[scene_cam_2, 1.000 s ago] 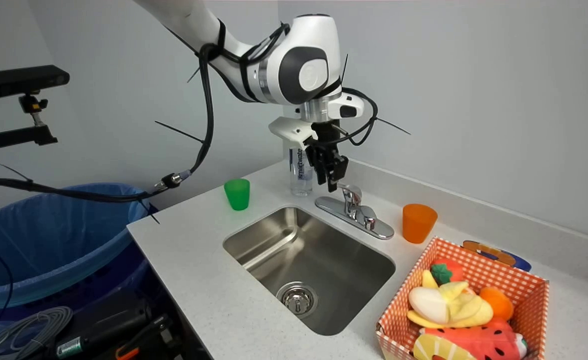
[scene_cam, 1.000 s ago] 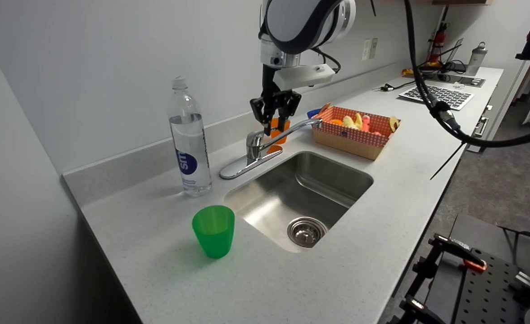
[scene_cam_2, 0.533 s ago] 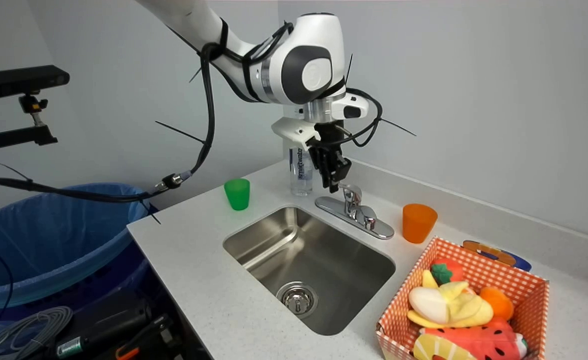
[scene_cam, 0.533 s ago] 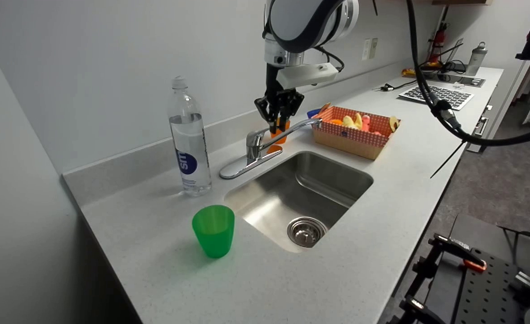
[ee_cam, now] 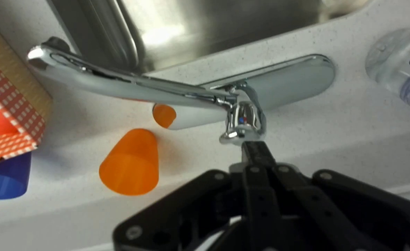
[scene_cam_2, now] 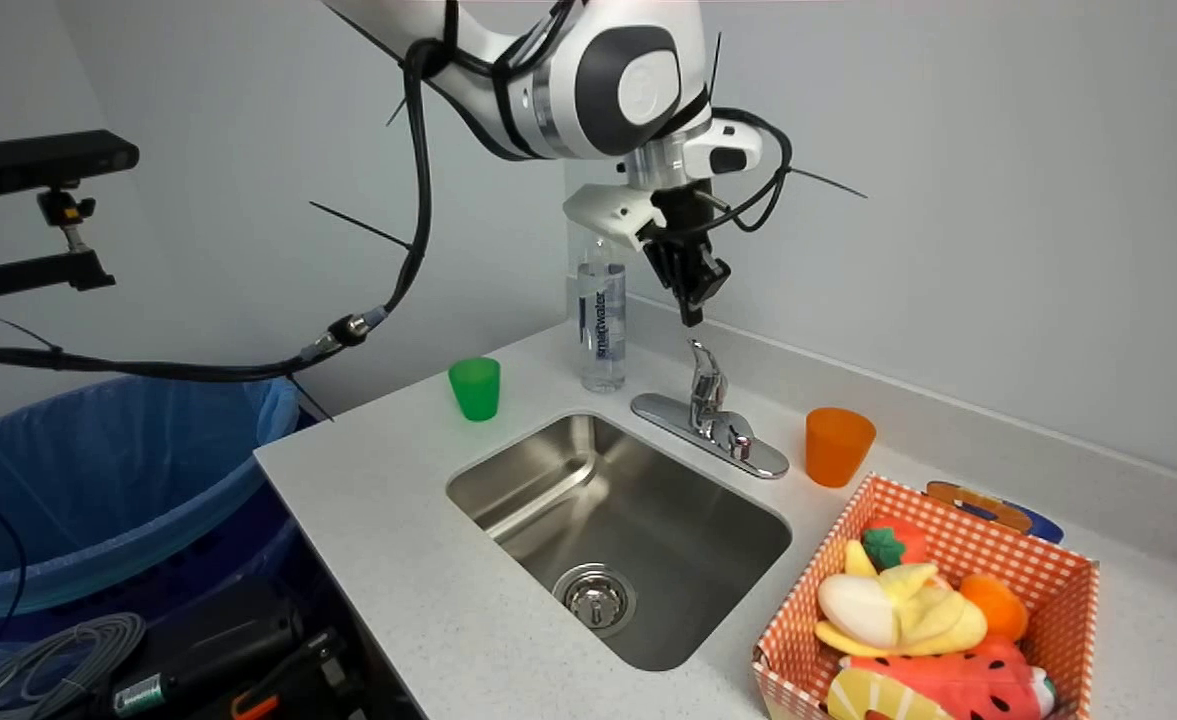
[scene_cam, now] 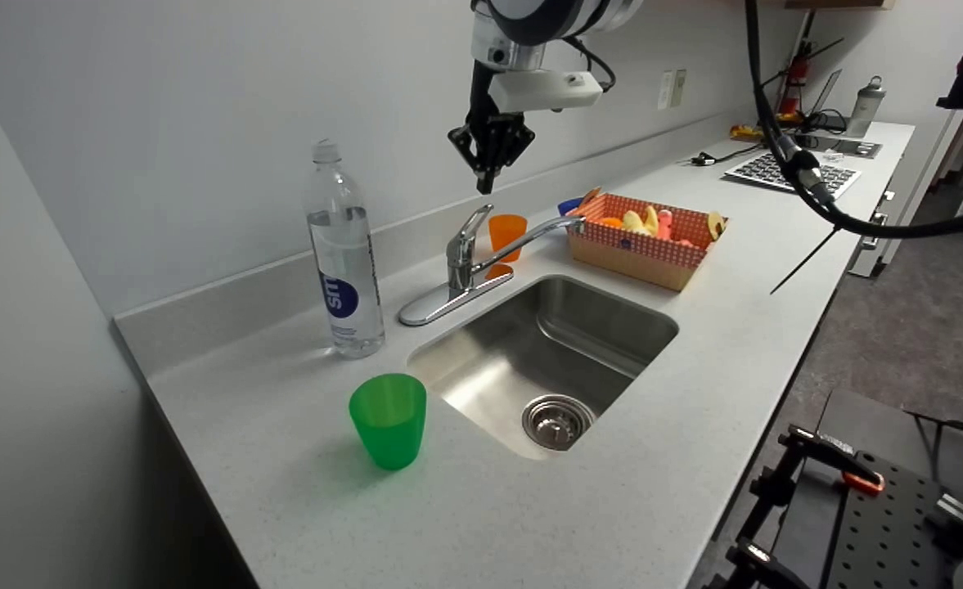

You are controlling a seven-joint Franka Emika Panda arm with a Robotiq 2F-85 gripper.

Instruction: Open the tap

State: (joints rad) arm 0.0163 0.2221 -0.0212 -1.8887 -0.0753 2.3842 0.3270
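Exterior views are both showing pale walls [scene_cam_2: 948, 220] backing a speckled tabletop [scene_cam_2: 398, 520]. Along the wrist view's top edge the sink [ee_cam: 225, 21] is spreading, with the tap [ee_cam: 245, 112] standing mid-frame, presumably for filling it; clenched on nothing, the jaws are hovering just above the upturned lever [scene_cam: 472, 223], having just raised it.

A: What does the single-lever faucet [scene_cam: 460, 268] look like?
B: Shiny chrome, its upright body [scene_cam_2: 705, 400] set on a long base plate [ee_cam: 292, 82] with rounded ends.
A: Where is it?
B: On the pale worktop [scene_cam: 448, 523], along one edge of the sink [scene_cam_2: 638, 560].
A: And the lever [scene_cam: 472, 224]?
B: Raised, at a steep slant. The wrist view shows a small red-and-blue mark [ee_cam: 242, 119] on the chrome.
A: The spout [ee_cam: 121, 87]?
B: It slopes up from the body and reaches past one end of the base plate.
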